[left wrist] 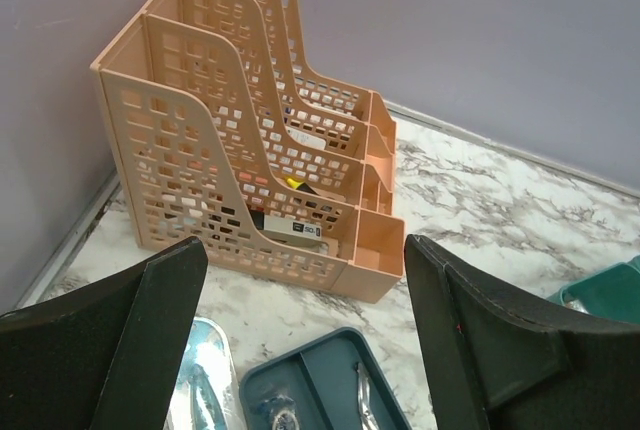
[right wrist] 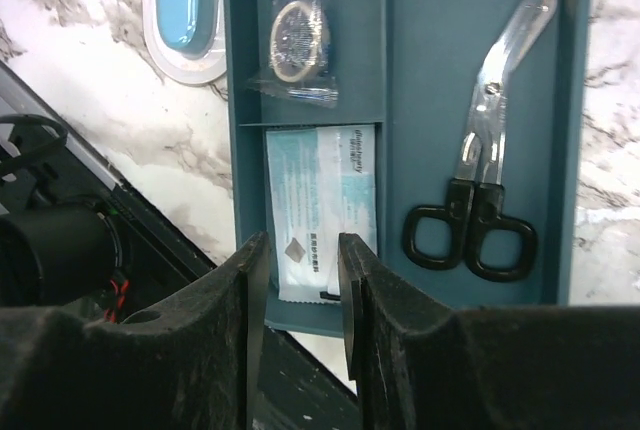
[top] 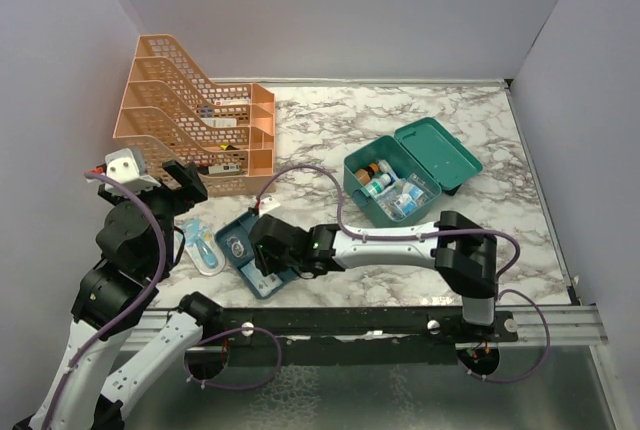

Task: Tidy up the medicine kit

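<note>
You're hovering the right gripper point(right wrist: 298, 280) low over the flat divided tray point(right wrist: 430, 70), jaws parted only narrowly and straddling the near edge of a white-teal sachet point(right wrist: 320, 200); nothing is visibly pinched, and contact is too close to call. Bandage shears point(right wrist: 488, 150) are lying in the tray's 3 o'clock bay, a wrapped roll point(right wrist: 293, 35) at 12 o'clock of the sachet, and a blue blister pack point(right wrist: 185, 5) is sitting off the tray at 10 o'clock. You're holding the left gripper point(left wrist: 305, 250) spread wide and empty, facing the orange file rack point(left wrist: 260, 180). In the top view the medicine kit point(top: 362, 200) is sitting on the marble table point(top: 330, 120) at 2 o'clock of the tray, well apart from it, with its lid point(top: 440, 150) swung back and bottles point(top: 385, 185) packed inside. Handling guess: a rigid, smooth-walled box, likely slick on flat faces and weightier with the bottles in, so tilting risks spilling them. Its open lid is probably swinging free, so don't lift by it. Grab a side wall at the rim, or a side handle; from above, handles are too small to make out.
</note>
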`<action>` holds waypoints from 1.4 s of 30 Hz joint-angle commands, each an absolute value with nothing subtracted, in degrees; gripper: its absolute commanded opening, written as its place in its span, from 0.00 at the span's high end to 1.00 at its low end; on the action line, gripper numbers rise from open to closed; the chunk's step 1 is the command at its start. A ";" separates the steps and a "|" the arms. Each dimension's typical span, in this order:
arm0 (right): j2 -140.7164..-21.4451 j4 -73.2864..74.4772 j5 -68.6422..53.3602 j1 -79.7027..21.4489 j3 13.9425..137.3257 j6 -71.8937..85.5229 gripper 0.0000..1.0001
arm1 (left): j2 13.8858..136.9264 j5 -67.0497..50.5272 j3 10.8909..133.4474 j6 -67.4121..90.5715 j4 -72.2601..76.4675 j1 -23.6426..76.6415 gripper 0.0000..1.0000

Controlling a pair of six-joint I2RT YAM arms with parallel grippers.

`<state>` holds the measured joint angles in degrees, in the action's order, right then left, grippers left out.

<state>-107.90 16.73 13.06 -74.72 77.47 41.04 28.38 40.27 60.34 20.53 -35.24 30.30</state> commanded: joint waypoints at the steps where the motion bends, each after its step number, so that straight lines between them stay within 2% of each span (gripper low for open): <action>1: -112.11 21.22 16.75 -76.03 82.82 37.59 0.66 | 27.68 41.76 60.34 18.68 -35.87 30.06 0.15; 5: -115.07 22.77 18.27 -76.11 84.75 36.96 0.66 | 27.76 42.42 61.28 18.50 -35.92 30.06 0.10; 7: -116.91 24.43 18.77 -76.09 86.40 36.95 0.67 | 27.75 43.75 62.27 17.87 -35.86 30.06 0.02; 9: -118.50 26.11 19.37 -76.15 87.99 37.07 0.69 | 27.99 44.31 63.14 16.99 -35.69 30.01 0.01; 21: -118.82 27.20 21.09 -76.05 88.60 38.65 0.77 | 28.98 43.19 62.67 17.85 -35.60 30.06 0.01; 37: -115.75 25.77 24.69 -76.10 85.88 40.40 0.75 | 29.25 41.68 61.65 18.64 -35.55 30.07 0.01; 42: -112.00 19.79 24.12 -76.10 81.95 38.42 0.75 | 29.09 41.40 61.25 19.00 -35.57 30.12 0.01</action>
<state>-117.16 25.32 21.98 -75.96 84.97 39.20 29.52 42.52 61.87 18.59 -35.48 30.30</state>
